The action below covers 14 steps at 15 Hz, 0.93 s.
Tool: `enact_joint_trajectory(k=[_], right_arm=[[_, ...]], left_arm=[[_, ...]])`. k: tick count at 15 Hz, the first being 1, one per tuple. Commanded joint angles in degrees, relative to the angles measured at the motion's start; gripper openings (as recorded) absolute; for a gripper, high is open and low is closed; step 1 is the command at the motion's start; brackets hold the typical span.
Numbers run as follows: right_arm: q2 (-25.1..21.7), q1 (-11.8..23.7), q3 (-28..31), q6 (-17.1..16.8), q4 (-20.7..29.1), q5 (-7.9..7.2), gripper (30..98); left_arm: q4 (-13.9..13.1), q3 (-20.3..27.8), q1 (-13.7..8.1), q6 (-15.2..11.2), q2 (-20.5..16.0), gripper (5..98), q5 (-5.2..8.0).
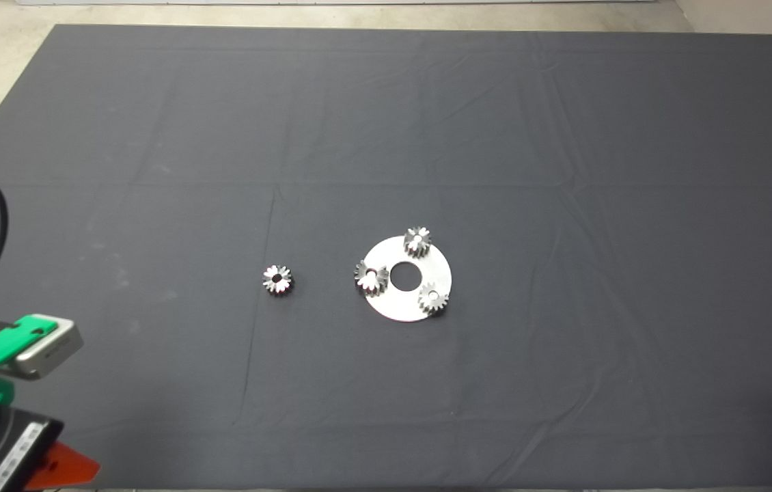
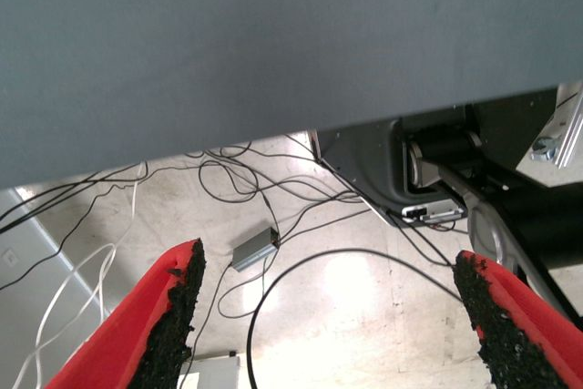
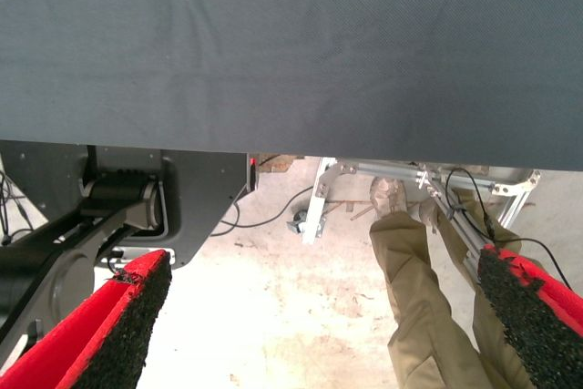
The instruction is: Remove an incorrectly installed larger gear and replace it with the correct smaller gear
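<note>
A round steel plate [image 1: 405, 304] with a centre hole lies mid-mat and carries three steel gears. The larger gear [image 1: 371, 278] sits on its left edge, slightly wider than the other two [image 1: 417, 241] [image 1: 433, 298]. The smaller gear [image 1: 278, 279] lies loose on the mat, left of the plate. My left gripper [image 1: 51, 465] waits at the lower left edge, far from the gears; its wrist view shows it open and empty [image 2: 328, 257]. My right gripper [image 3: 323, 260] is out of the head view; its wrist view shows it open and empty.
The dark mat [image 1: 563, 171] covers the table, with pale floor beyond its far edge. The left wrist view shows cables [image 2: 273, 179] on the floor past the mat edge. The right wrist view shows a person's legs [image 3: 419, 298] and a metal frame [image 3: 319, 202].
</note>
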Motion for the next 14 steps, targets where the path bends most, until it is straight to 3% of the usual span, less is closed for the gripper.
enact_joint_trajectory(k=[1,4,6,10,14], right_arm=[[-0.1,0.1,0.0,-0.4,1.8,-2.30,88.8],[0.5,0.0,-0.1,-0.6,1.8,-2.58,88.8],[0.2,0.0,0.0,-0.6,1.8,-2.83,88.8],[0.4,0.0,0.0,-0.8,1.7,-2.74,88.8],[-1.4,0.0,0.0,-0.8,1.7,-2.65,88.8]], left_arm=[[3.8,-8.7,-0.3,-1.5,10.2,69.0,1.65],[5.5,-21.8,0.1,-2.1,27.0,68.9,2.26],[5.6,-28.4,0.2,-1.9,33.3,69.0,3.07],[5.5,-35.9,0.3,-0.9,42.8,68.9,4.98],[5.5,-37.6,0.6,-0.3,47.1,68.9,4.63]])
